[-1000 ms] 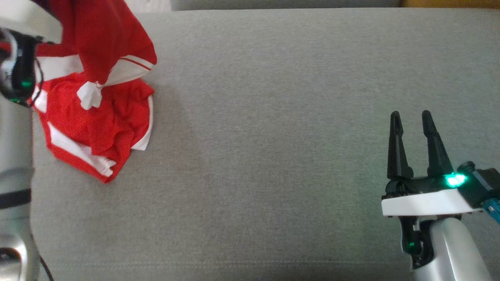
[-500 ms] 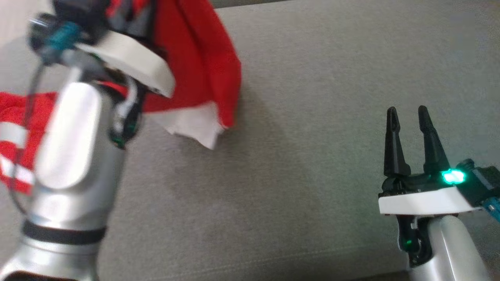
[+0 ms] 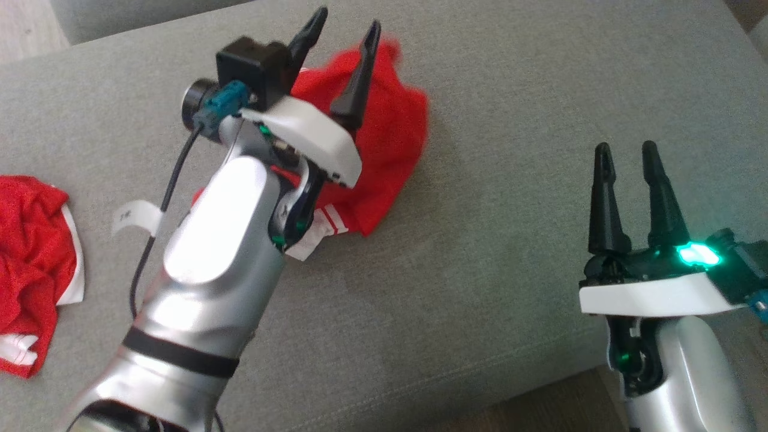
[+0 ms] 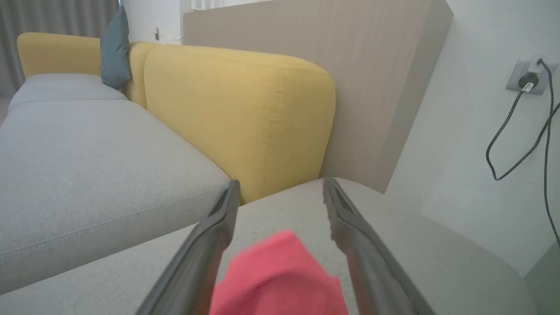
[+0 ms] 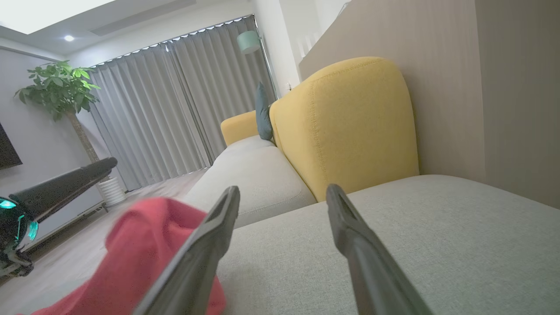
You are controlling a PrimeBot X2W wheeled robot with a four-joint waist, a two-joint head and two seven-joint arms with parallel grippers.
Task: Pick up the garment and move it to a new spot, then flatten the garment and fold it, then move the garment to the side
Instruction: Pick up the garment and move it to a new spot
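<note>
The red garment [image 3: 393, 144] lies crumpled on the grey sofa cushion [image 3: 528, 90], light, limp and sure to sag (I'd pinch a white-trimmed hem). My left end effector [image 3: 348, 19] hovers over it, fingers spread and empty; my right end effector [image 3: 625, 150] stands open, well apart.

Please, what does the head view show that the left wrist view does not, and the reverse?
Head view, not left wrist view: the right gripper, fingers apart; a second red cloth heap at the left edge; a white label. Left wrist view, not head view: the yellow backrest, a teal cushion, a wall socket with its cable. Both: the red garment lying on the grey sofa seat, under the open left gripper.
</note>
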